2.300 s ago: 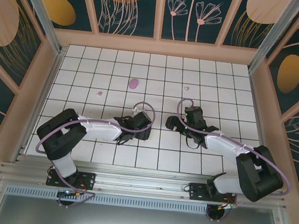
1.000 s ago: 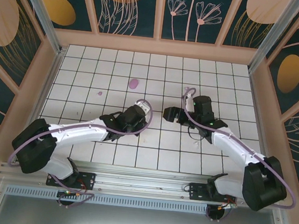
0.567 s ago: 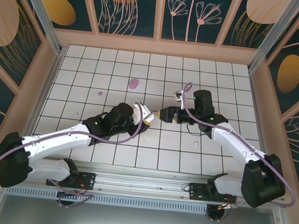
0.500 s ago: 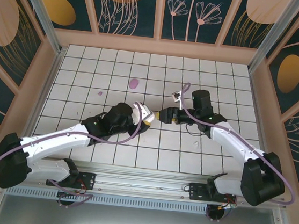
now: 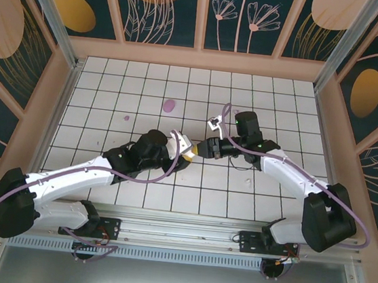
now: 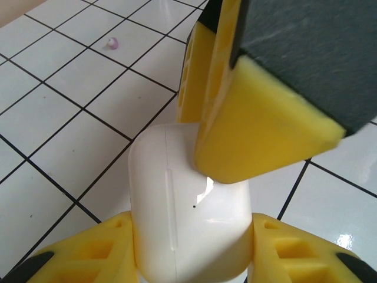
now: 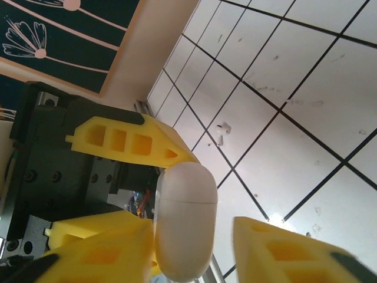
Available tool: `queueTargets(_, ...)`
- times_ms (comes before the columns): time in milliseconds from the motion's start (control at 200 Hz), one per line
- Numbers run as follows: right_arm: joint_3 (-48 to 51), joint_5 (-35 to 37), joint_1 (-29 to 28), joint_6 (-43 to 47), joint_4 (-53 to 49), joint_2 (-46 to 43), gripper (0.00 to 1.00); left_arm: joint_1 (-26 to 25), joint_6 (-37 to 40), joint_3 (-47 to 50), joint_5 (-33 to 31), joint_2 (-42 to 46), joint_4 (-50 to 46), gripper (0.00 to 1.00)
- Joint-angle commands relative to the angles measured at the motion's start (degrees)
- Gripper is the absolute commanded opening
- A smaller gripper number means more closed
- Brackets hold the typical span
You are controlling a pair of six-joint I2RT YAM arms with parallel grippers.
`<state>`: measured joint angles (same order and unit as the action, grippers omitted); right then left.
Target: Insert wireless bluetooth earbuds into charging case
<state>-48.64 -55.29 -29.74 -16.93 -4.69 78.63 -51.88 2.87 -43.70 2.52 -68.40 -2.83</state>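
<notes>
The white charging case (image 6: 177,218) is shut and held above the tiles, my left gripper (image 6: 191,247) shut on its lower part with a yellow finger on each side. My right gripper (image 7: 194,250) straddles the case (image 7: 185,200): its left finger touches the case, and the right finger (image 7: 283,250) stands apart with floor showing in the gap. In the left wrist view a right-gripper finger (image 6: 259,124) lies against the case's upper face. From above, the left gripper (image 5: 187,149) and right gripper (image 5: 204,147) meet at mid-table. One earbud (image 5: 248,183) lies on a tile, also seen as a tiny white earbud (image 7: 222,130).
A flat purple oval (image 5: 169,104) and pinkish specks (image 5: 126,117) (image 5: 235,111) lie on the far tiles; one pinkish speck (image 6: 111,42) is seen by the left wrist. Wooden walls (image 5: 34,117) enclose the tiled floor. Both arms stretch toward the centre.
The right gripper moved left onto the case and narrowed its jaws around it. The left arm reached forward earlier and has held the case still for the last half second.
</notes>
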Motion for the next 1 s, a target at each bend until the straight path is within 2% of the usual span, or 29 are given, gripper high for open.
queueTargets(0, -1.47, -2.66, -0.32, 0.53, -0.38, 1.15, 0.33, -0.11, 0.95, -0.78, 0.07, 0.54, 1.25, 0.35)
queueTargets(180, -1.10, -5.79, -0.50, -0.52, 2.14, 1.35, 0.22, -0.15, 1.05, 0.32, -1.31, 1.99, 1.60, 0.39)
queueTargets(305, -2.30, -4.63, -0.57, -0.56, 0.23, 0.77, 0.18, -0.15, 0.90, 0.74, -1.00, 3.97, 2.58, 0.61)
queueTargets(435, -2.50, -3.34, -0.41, -1.38, 1.64, -1.41, 0.14, -0.13, -0.35, 0.38, -0.45, 6.53, 3.24, 0.76)
queueTargets(581, 0.11, -3.25, 0.93, -5.29, 10.68, -4.49, 0.13, -0.07, -4.26, -1.75, -2.56, 8.63, 3.34, 0.88)
queueTargets(731, 4.01, -1.92, 3.88, -10.40, 21.71, -8.46, 0.12, 0.20, -9.49, -3.49, -3.12, 10.13, 3.90, 0.89)
queueTargets(796, 5.83, -1.03, 5.27, -12.98, 27.12, -10.14, 0.11, 1.26, -12.71, -3.37, -0.15, 10.07, 5.32, 0.89)
queueTargets(871, 8.52, 0.25, 6.91, -16.76, 34.39, -12.10, 0.11, 3.36, -17.29, -2.64, 6.67, 9.70, 8.58, 0.89)
queueTargets(996, 11.76, 2.21, 8.92, -20.73, 41.16, -14.35, 0.11, 7.38, -26.87, 1.33, 16.14, 9.43, 20.41, 0.87)
